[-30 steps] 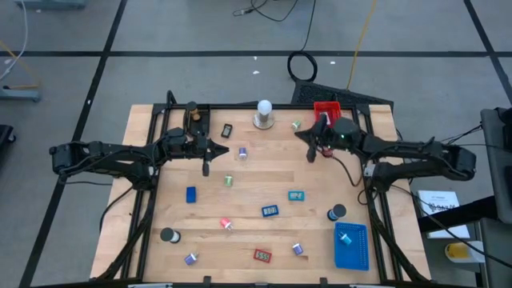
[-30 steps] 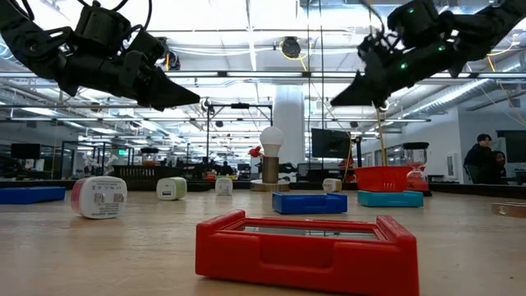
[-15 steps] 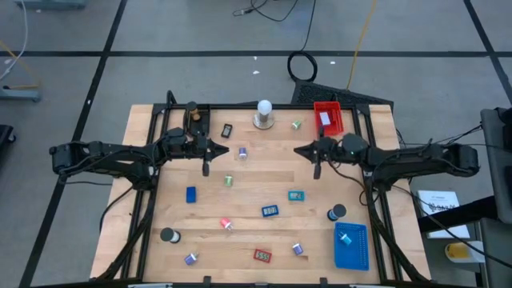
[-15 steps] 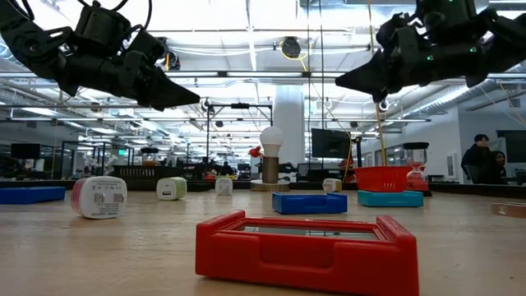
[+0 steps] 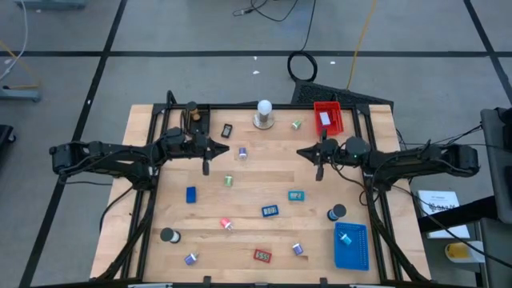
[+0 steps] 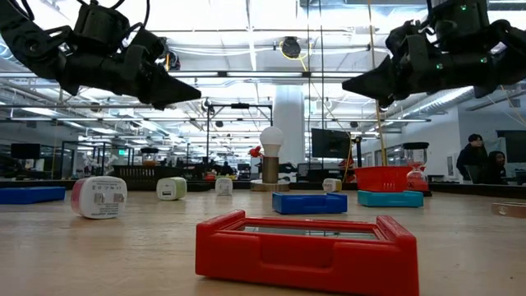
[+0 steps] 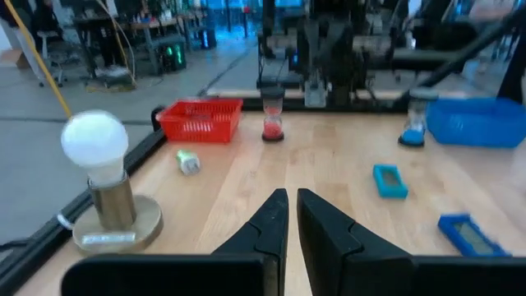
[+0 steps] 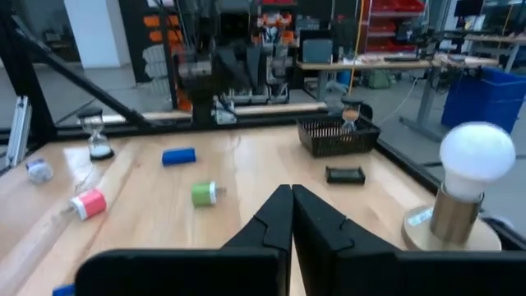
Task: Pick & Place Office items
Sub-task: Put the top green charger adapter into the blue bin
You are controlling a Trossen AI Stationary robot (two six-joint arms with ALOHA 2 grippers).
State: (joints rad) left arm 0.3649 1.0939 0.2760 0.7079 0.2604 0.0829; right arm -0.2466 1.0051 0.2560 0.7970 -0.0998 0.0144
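The office items lie scattered on the wooden table: a blue block, a green roll, a teal piece, a blue clip, a pink roll, black rolls, a red piece and purple ones. My left gripper hangs above the far left of the table, level and shut on nothing. My right gripper hangs opposite it, just near of the red tray, also level, shut and empty.
A white ball on a round grey base stands at the far middle edge. A black tray is at the far left and a blue tray holding a teal piece at the near right. People stand in the room behind.
My right gripper has drawn away from the red tray toward the table's near edge. It has tipped from pointing slantwise down to level. It stays shut. My left arm has kept still.
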